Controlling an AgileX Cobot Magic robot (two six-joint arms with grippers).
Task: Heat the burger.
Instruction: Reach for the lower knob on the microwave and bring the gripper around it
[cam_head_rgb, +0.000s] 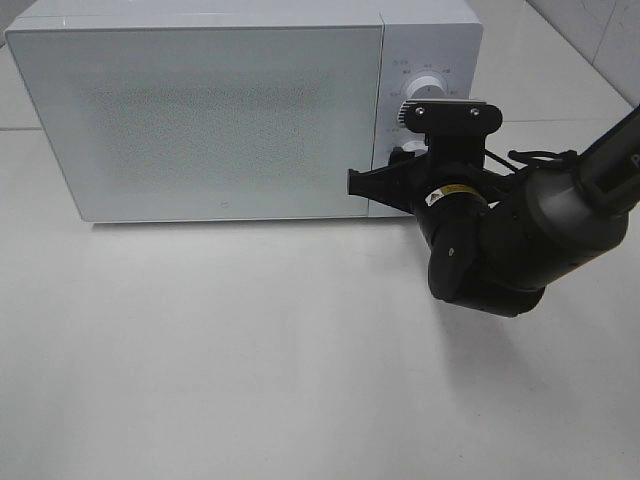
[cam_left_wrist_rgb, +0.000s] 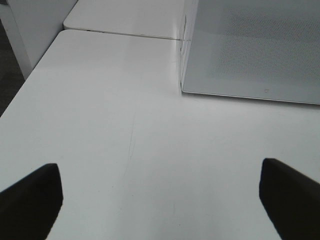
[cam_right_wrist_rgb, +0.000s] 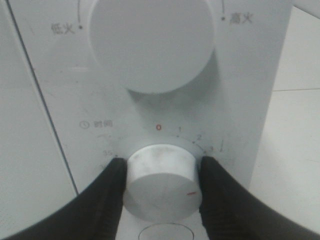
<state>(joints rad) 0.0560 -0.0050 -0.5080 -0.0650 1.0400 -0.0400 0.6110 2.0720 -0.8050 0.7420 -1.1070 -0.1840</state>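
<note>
The burger is hidden; the white microwave has its door shut, and its frosted front shows nothing inside. My right gripper is at the control panel. In the right wrist view this gripper is shut on the lower timer knob, with one black finger pressed against each side. The knob's red mark points away from the 0. My left gripper stands open above bare table, in front of the microwave's left corner, with nothing between its fingers.
A larger power knob sits above the timer knob. The white table stretches in front of the microwave. A second white tabletop adjoins it beyond the microwave's left side.
</note>
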